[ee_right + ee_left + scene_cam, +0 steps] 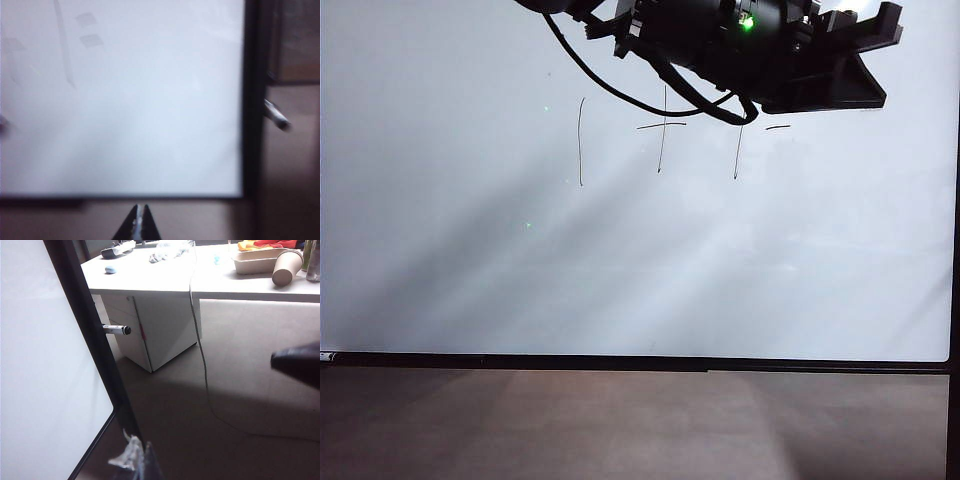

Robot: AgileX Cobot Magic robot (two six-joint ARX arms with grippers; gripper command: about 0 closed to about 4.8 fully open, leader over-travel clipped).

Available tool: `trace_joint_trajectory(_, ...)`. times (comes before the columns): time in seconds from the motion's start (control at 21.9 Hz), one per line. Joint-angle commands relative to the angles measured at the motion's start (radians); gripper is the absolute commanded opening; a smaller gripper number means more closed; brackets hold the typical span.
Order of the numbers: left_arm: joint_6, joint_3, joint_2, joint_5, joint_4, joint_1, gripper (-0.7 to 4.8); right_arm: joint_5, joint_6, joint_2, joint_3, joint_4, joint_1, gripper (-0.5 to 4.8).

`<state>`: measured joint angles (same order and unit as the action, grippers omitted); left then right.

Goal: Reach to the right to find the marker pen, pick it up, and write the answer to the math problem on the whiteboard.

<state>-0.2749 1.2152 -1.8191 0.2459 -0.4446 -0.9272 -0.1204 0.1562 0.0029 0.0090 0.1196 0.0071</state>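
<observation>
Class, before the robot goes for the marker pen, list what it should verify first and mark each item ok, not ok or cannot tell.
1. Marker pen located: ok, it sticks out past the whiteboard's frame edge.
2. Right gripper free of any load: ok, shut on nothing, near the board's bottom edge.
3. Right gripper opened for a grasp: not ok.
4. Left gripper state: cannot tell, only blurred finger parts show.
5. Math problem fully readable: not ok, the arm covers part of it.
6. Answer written: not ok, none seen.
</observation>
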Motion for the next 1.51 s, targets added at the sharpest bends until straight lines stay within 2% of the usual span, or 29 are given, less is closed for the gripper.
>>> trace_joint_trajectory(0.05, 0.002, 0.005, 0.006, 0.002, -0.005, -0.001, -0.05, 0.102, 0.139, 0.006, 0.048, 0.169, -0.006, 0.12)
trace_joint_trajectory(0.09, 0.002, 0.005, 0.006, 0.002, -0.005, -0.001, -0.05, 0.146, 0.139, 0.006, 0.078, 0.177, -0.007, 0.23)
trace_joint_trajectory(0.14, 0.002, 0.005, 0.006, 0.002, -0.005, -0.001, -0.05, 0.27, 0.133, 0.018, 0.161, 0.206, -0.007, 0.22)
trace_joint_trajectory(0.18, 0.002, 0.005, 0.006, 0.002, -0.005, -0.001, -0.05, 0.323, 0.125, 0.036, 0.201, 0.225, -0.008, 0.22)
trace_joint_trajectory(0.23, 0.002, 0.005, 0.006, 0.002, -0.005, -0.001, -0.05, 0.371, 0.087, 0.104, 0.29, 0.269, -0.018, 0.21)
trace_joint_trajectory(0.27, 0.002, 0.005, 0.006, 0.002, -0.005, -0.001, -0.05, 0.362, 0.04, 0.158, 0.344, 0.283, -0.027, 0.21)
trace_joint_trajectory(0.32, 0.002, 0.005, 0.006, 0.002, -0.005, -0.001, -0.05, 0.311, -0.04, 0.268, 0.44, 0.299, -0.043, 0.21)
trace_joint_trajectory(0.41, 0.002, 0.005, 0.006, 0.002, -0.006, 0.0, -0.05, 0.212, -0.113, 0.485, 0.6, 0.37, -0.079, 0.21)
trace_joint_trajectory(0.5, 0.002, 0.005, 0.006, 0.002, -0.005, 0.0, -0.05, 0.21, -0.109, 0.679, 0.718, 0.487, -0.132, 0.21)
trace_joint_trajectory(0.73, 0.002, 0.005, 0.006, 0.003, -0.005, -0.002, -0.05, 0.153, -0.051, 0.912, 0.853, 0.542, -0.206, 0.15)
trace_joint_trajectory(0.87, 0.002, 0.005, 0.006, 0.002, -0.002, -0.002, -0.05, 0.024, -0.051, 1.027, 0.908, 0.543, -0.257, 0.08)
trace_joint_trajectory(1.01, 0.002, 0.005, 0.006, 0.002, -0.004, -0.001, -0.05, -0.148, -0.05, 1.135, 0.931, 0.545, -0.334, 0.13)
trace_joint_trajectory(1.1, 0.002, 0.005, 0.006, 0.001, -0.005, -0.001, -0.05, -0.194, -0.039, 1.189, 0.929, 0.544, -0.365, 0.18)
trace_joint_trajectory(1.24, 0.002, 0.005, 0.006, 0.002, -0.004, -0.001, -0.05, -0.257, -0.017, 1.276, 0.924, 0.547, -0.413, 1.34)
trace_joint_trajectory(1.33, 0.002, 0.005, 0.006, 0.002, -0.004, -0.001, -0.05, -0.314, -0.017, 1.335, 0.923, 0.575, -0.435, 1.89)
trace_joint_trajectory(1.51, 0.002, 0.005, 0.006, 0.002, -0.005, -0.001, -0.05, -0.356, -0.021, 1.442, 0.909, 0.676, -0.437, 2.13)
